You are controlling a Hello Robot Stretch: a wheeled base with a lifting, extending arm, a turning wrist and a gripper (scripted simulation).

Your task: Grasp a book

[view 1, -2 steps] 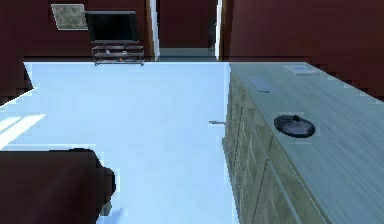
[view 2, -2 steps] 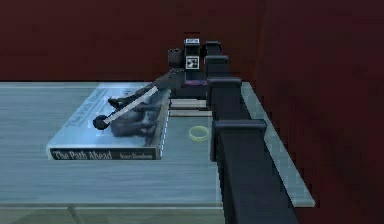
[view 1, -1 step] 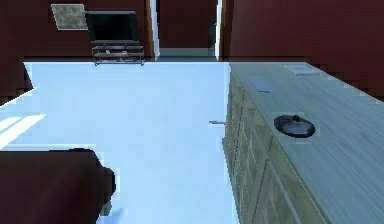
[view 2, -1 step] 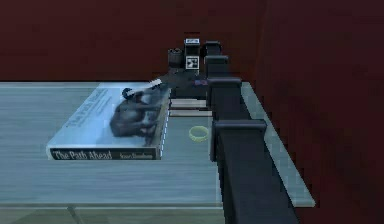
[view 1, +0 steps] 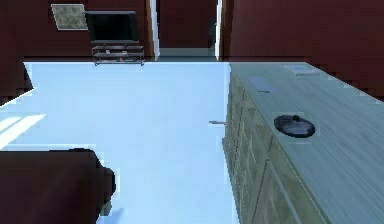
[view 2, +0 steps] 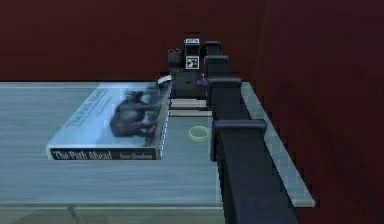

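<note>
The flat book (view 2: 115, 125) looked stiff and weighty, best taken at its right edge near the end effector (view 2: 178, 92) — whether that held anything was unclear.

Arm side view. The dark arm (view 2: 245, 170) rises from the bottom edge to the jaws, which stand at the far right corner of a book (view 2: 110, 120) lying flat on the pale tabletop (view 2: 30, 120); whether they touch or hold it cannot be told. A small yellow ring (view 2: 200, 133) lies nearer than the jaws, between book and arm. A dark red wall (view 2: 80, 40) stands beyond the jaws.
</note>
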